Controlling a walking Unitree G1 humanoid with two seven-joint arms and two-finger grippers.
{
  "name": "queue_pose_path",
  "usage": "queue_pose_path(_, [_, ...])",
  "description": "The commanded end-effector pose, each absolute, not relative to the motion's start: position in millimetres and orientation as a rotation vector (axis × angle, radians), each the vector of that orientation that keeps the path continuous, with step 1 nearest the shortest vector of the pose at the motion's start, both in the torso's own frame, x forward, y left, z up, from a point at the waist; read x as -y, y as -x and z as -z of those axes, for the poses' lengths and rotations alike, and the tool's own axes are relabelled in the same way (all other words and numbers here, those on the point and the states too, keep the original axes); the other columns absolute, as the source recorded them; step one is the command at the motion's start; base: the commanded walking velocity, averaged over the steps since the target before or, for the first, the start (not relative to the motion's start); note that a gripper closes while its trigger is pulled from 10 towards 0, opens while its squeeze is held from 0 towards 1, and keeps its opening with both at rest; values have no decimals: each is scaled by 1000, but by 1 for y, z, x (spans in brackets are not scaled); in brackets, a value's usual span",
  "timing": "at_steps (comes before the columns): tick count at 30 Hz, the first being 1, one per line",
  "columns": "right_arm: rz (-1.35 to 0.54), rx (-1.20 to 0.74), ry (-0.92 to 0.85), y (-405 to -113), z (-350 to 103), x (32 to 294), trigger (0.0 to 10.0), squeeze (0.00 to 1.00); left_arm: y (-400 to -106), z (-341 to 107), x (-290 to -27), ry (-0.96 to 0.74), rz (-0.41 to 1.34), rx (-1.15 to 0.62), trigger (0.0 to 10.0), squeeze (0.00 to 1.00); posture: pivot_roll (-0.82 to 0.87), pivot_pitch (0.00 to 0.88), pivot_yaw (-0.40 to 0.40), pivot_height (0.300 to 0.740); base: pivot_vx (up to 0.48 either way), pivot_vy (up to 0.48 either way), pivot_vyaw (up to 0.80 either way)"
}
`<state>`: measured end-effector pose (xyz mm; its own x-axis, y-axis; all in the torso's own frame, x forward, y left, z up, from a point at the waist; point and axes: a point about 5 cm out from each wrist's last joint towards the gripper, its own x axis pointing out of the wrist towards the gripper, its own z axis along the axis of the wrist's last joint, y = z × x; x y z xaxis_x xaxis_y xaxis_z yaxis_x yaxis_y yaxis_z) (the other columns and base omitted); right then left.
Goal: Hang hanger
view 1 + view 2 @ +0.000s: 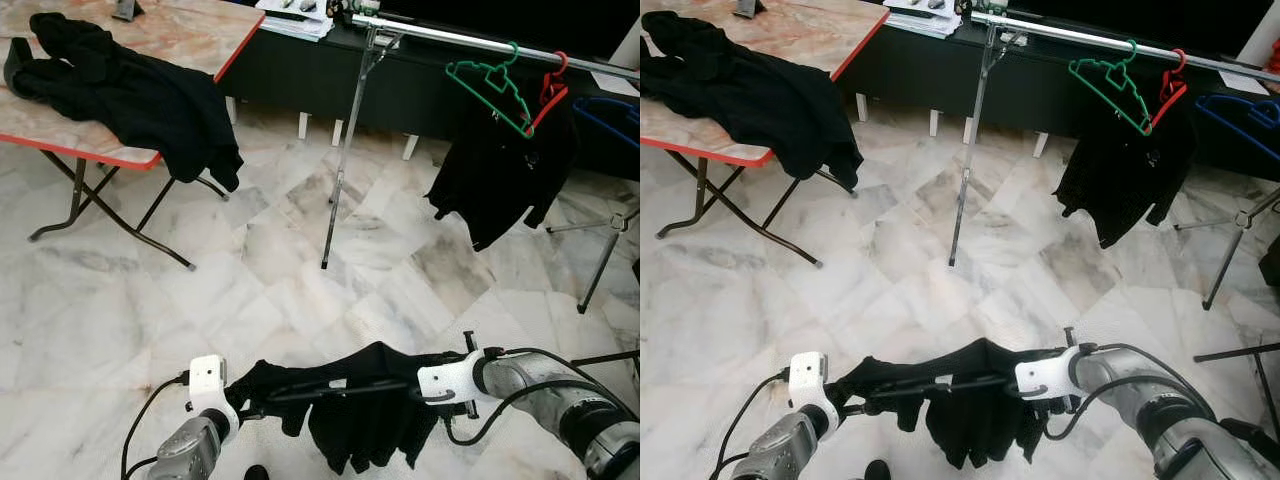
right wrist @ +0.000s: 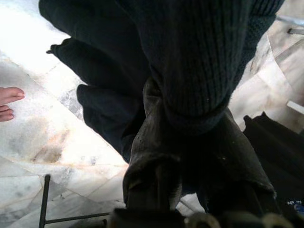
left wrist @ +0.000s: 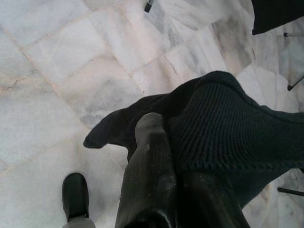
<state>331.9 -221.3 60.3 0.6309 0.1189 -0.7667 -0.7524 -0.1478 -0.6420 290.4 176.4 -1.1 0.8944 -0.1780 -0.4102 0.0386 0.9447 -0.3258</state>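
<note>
While hardly any brand, label or legible writing shows anywhere, textures read clearly. Both grippers hold a black hanger (image 1: 320, 385) draped with a black ribbed-knit garment (image 1: 370, 420) low over the pale veined marble floor (image 1: 250, 270). The left gripper (image 1: 240, 402) is pinched on the garment's left end, its glossy black fingers (image 3: 149, 175) pressed together against the knit. The right gripper (image 1: 432, 392) is buried in the fabric at the hanger's right end; whether its fingers are apart or together I cannot tell.

Well ahead stands a chrome clothes rail (image 1: 470, 40), cut off at the right, carrying an empty green hanger (image 1: 490, 80) and a red hanger (image 1: 550, 90) bearing a dark garment (image 1: 500, 170). A folding table (image 1: 180, 30) with a red-edged, marbled top holds another black garment (image 1: 130, 95). A person's bare toes (image 2: 9, 102) show at the right wrist view's edge.
</note>
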Motion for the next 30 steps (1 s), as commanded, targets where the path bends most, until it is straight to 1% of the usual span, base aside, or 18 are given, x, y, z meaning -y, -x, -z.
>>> queue_pose_path(1, [-593, -982, 1610, -305, -61, 313, 10000, 0, -278, 5, -222, 282, -68, -456, 0, 0, 24, 235, -104, 740, 0, 0, 0])
queue_pose_path(5, [-579, -1002, 1644, -303, -60, 316, 10000, 0, -279, 2, -222, 268, -48, -451, 0, 0, 23, 236, -105, 740, 0, 0, 0])
queue_pose_path(7, [-560, -1015, 1669, -303, -61, 319, 10000, 0, -281, -1, -220, 245, 7, -445, 0, 0, 24, 236, -104, 740, 0, 0, 0])
queue_pose_path(8, [-544, -1028, 1673, -302, -61, 321, 10000, 0, -281, -2, -219, 219, 62, -449, 0, 0, 24, 236, -104, 740, 0, 0, 0])
queue_pose_path(12, [-533, -1032, 1673, -301, -61, 322, 10000, 0, -281, -4, -217, 186, 131, -457, 0, 0, 24, 236, -104, 740, 0, 0, 0])
queue_pose_path(13, [-538, -1037, 1679, -301, -60, 322, 10000, 0, -279, -5, -216, 131, 226, -483, 0, 0, 25, 238, -103, 740, 0, 0, 0])
queue_pose_path(14, [-539, -1039, 1681, -300, -59, 322, 10000, 0, -276, -5, -215, 97, 282, -501, 0, 0, 25, 238, -103, 740, 0, 0, 0])
queue_pose_path(17, [-541, -1046, 1688, -298, -57, 322, 10000, 0, -270, -6, -217, 24, 390, -531, 0, 0, 27, 239, -103, 740, 0, 0, 0])
queue_pose_path(18, [-543, -1050, 1692, -297, -55, 322, 10000, 0, -269, -9, -221, -6, 413, -535, 0, 0, 30, 238, -101, 740, 0, 0, 0])
queue_pose_path(24, [-592, -1081, 1715, -294, -51, 322, 10000, 0, -276, -22, -233, -29, 367, -499, 0, 0, 28, 237, -105, 740, 0, 0, 0])
queue_pose_path(30, [-649, -1122, 1730, -283, -39, 321, 10000, 0, -287, -53, -223, 32, 430, -374, 0, 0, 36, 236, -108, 740, 0, 0, 0])
